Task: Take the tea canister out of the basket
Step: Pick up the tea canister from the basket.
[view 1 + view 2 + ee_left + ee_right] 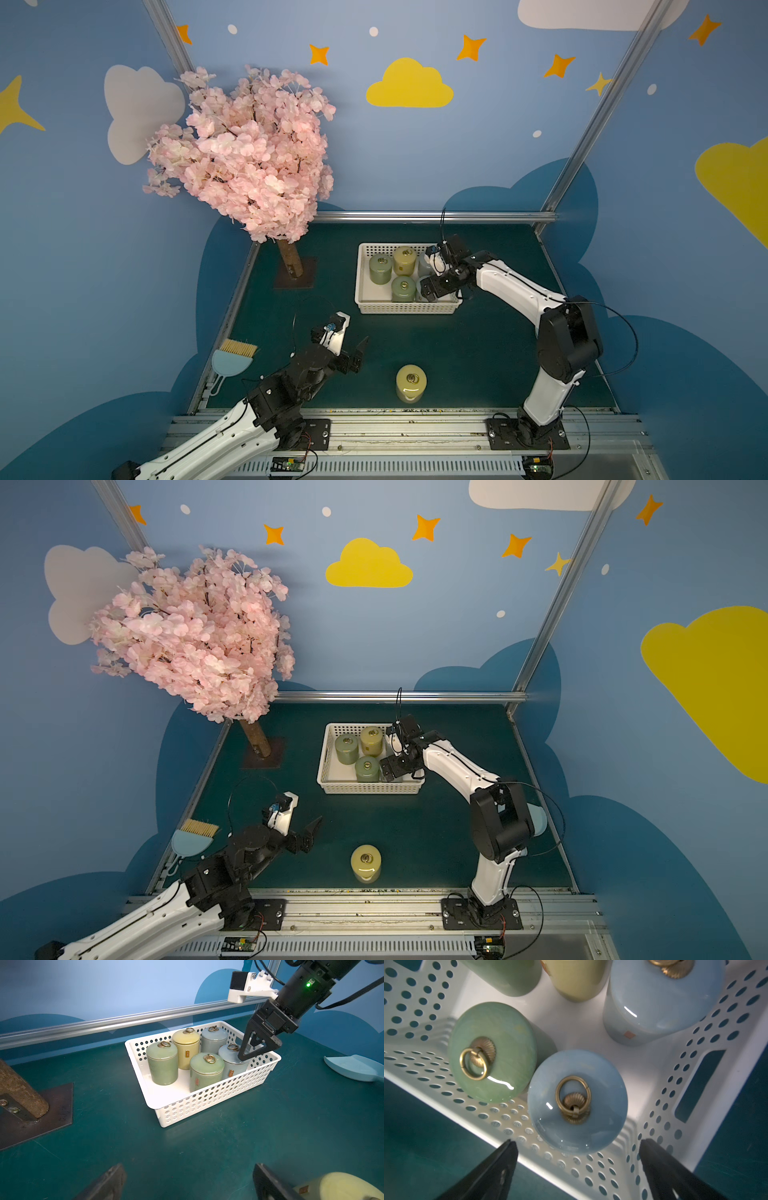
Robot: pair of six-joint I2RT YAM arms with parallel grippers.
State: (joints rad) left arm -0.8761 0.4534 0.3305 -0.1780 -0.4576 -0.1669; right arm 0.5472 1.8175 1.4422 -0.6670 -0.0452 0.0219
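Where the dark green table [478,353] meets the left wall, a fake tree with pink flowers [245,153] stands on a brown metal plate. In front of it, by the table's left edge, lies a small light blue brush with yellow bristles [232,359].

Next comes the left gripper [360,354]. Its two black fingers are spread wide and nothing is between them. It hangs over the table, well apart from the basket. A bit more to the right, a round yellow tea canister with a gold ring on its lid [411,382] stands upright on the table, near the front edge and outside the basket.

Farther back sits the shallow white plastic basket with holes in its sides [207,1101]. Five more round canisters stand upright in it. The back row holds a green back canister [162,1066], a yellow back canister [186,1051] and a pale blue back canister [214,1040]. The front row holds a green front canister [206,1072] and a pale blue front canister [230,1064], which is in the corner nearest the right arm.

The right gripper [578,1142] is over that pale blue front canister. Its fingers are spread wide and hold nothing. One fingertip is right at the lid's edge, but I cannot tell if it touches.

Behind the right arm lies a light blue plastic scoop [353,1068].
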